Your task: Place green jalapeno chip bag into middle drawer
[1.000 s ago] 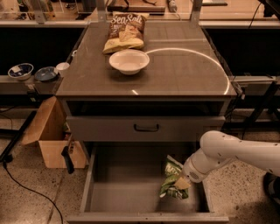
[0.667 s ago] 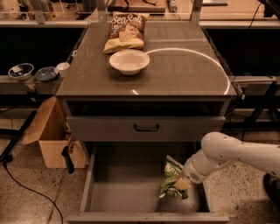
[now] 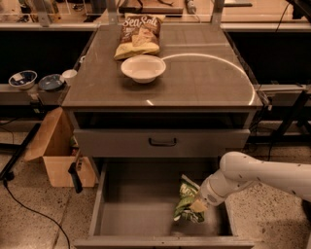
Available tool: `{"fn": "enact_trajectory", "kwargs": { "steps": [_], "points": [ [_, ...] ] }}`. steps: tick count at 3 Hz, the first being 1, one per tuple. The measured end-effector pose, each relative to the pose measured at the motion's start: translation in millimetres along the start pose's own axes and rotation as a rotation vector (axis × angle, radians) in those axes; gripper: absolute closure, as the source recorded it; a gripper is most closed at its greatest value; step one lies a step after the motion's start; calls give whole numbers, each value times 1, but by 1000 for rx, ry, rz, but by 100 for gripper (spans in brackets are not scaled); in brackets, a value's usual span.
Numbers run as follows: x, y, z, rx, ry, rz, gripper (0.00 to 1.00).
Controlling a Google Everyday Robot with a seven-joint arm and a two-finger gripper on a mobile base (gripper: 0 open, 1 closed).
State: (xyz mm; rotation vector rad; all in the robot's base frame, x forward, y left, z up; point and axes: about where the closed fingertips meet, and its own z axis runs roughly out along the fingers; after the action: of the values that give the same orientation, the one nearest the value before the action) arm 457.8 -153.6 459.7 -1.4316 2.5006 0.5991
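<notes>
Now the fingers [image 3: 198,206] sit low in the middle drawer [image 3: 136,219], pinched on the green jalapeno chip bag [image 3: 187,200], which leans just left of them. Bag's prob. light, crinkly & slippery, so grip the flat edge.

The grey cabinet [image 3: 204,82] stood on a speckled floor [image 3: 34,228], with a bright arc of light glancing off its top. To the cabinet's left sat an open cardboard box [image 3: 58,158], with small bowls [image 3: 23,79] on a ledge above it, and a pale bench [image 3: 272,14] ran behind the cabinet. My gripper [image 3: 198,205] hung low at the cabinet's front, right of centre.
</notes>
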Motion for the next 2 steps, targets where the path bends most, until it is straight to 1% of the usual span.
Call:
{"fn": "enact_trajectory", "kwargs": {
  "steps": [1, 2],
  "points": [
    [-1, -6, 18, -8, 3, 7, 100],
    [-1, -6, 19, -10, 3, 7, 82]
  ]
}}
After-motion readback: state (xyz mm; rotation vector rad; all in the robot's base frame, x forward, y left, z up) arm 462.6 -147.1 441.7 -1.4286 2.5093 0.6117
